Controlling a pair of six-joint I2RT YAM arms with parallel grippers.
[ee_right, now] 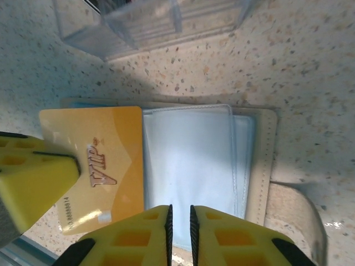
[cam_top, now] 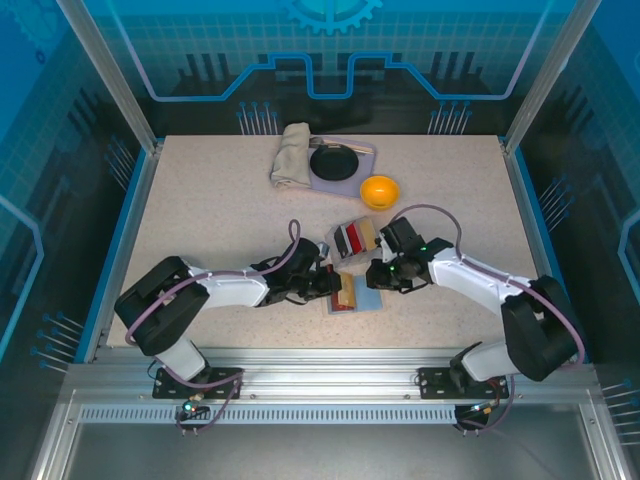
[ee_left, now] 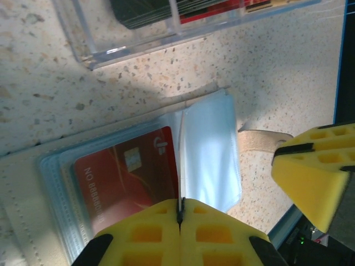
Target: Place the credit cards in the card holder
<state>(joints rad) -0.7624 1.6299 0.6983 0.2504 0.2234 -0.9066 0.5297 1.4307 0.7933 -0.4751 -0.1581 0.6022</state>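
On the speckled surface [cam_top: 200,210] the two arms meet at the lower middle of the top view. They are over the card holder [ee_right: 188,166], which lies open and flat with its pale blue sleeves facing up. The gold card [ee_right: 108,149] stands over the left half of the holder, and the left gripper [ee_left: 180,224] is clenched on its near edge. The right gripper [ee_right: 179,230], at the bottom of its own view, has its jaws almost together at the near edge of a sleeve. I cannot tell whether it pinches that sleeve.

I judge that the step in hand is to slide the gold card into a free sleeve. To do it well, the card's leading edge should meet the sleeve mouth squarely, and the holder should be kept from sliding.

The right wrist view gives the card's printed face, while the left wrist view gives it edge-on, as a thin line. The left wrist view also shows a red card [ee_left: 125,177] sitting in a sleeve at lower left, which the gold card covers in the right wrist view.
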